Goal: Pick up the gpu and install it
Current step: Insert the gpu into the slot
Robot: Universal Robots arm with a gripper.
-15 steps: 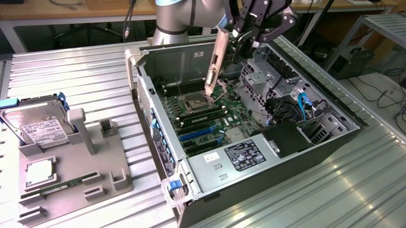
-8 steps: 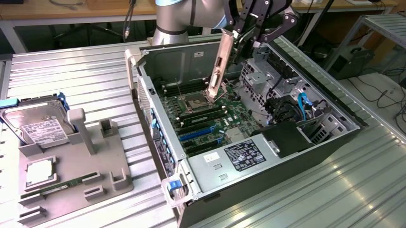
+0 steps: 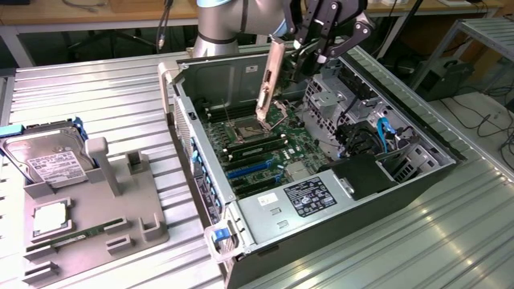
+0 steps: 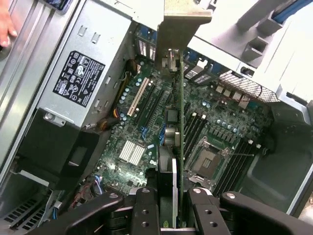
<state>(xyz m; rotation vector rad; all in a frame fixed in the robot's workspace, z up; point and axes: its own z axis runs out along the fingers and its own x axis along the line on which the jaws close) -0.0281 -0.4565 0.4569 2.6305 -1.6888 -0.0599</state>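
Observation:
The gpu point(image 3: 270, 78) hangs over the open computer case point(image 3: 418, 141), its long silver bracket pointing down toward the motherboard point(image 3: 273, 150). My gripper point(image 3: 312, 55) is shut on the card's black body, high above the CPU socket area. In the wrist view the gpu point(image 4: 179, 112) appears edge-on between my two black fingers point(image 4: 146, 210), with its bracket end point(image 4: 182, 24) farthest from me. The card floats above the board and touches nothing below it.
A grey fixture point(image 3: 96, 223) at the exterior view's left holds a hard drive point(image 3: 48, 158), a memory stick point(image 3: 80, 232) and a CPU point(image 3: 50, 218). The power supply point(image 3: 309, 195) and drive cage point(image 3: 345, 96) crowd the case. A person's hand point(image 4: 5, 27) rests beside the case.

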